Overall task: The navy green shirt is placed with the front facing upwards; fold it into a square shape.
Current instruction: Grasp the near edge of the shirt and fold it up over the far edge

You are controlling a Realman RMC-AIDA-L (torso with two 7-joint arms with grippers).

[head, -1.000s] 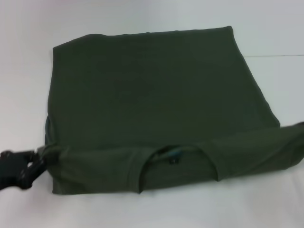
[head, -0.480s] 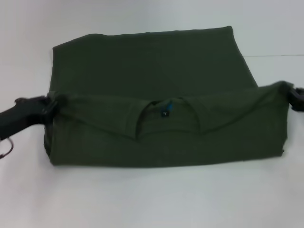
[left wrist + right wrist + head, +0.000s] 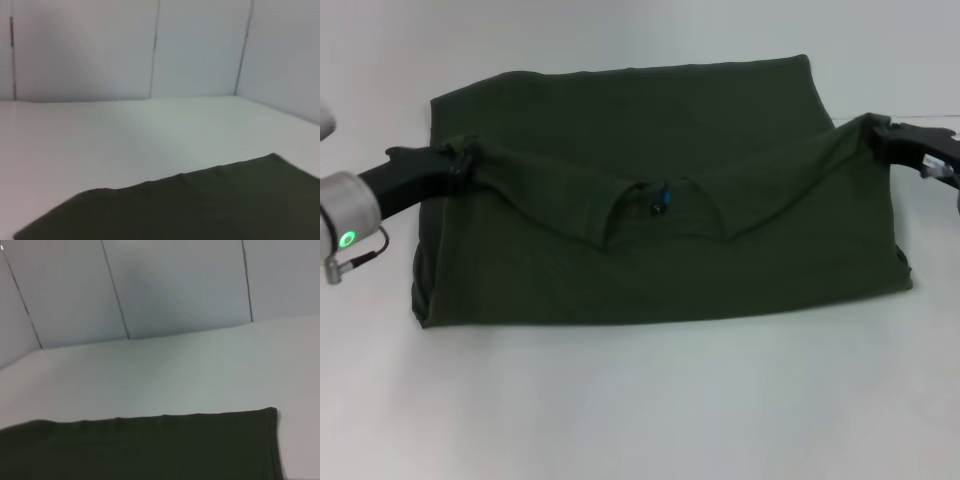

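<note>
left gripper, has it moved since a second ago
Yes. The left gripper carried its shirt corner from the near edge toward the fixed far hem.

A plain white counter [image 3: 640, 420] fills the head view, bare along its near edge and in its far corners, with a thin dark line [image 3: 900, 117] running across it at the far right, perhaps a seam or the surface's edge. In the left wrist view the counter [image 3: 125, 140] stretches back to a pale panelled wall [image 3: 200, 50] divided by narrow dark vertical joints. The right wrist view shows the same white surface [image 3: 175, 375] meeting that wall [image 3: 175, 285], with similar slanting dark joints between panels
</note>
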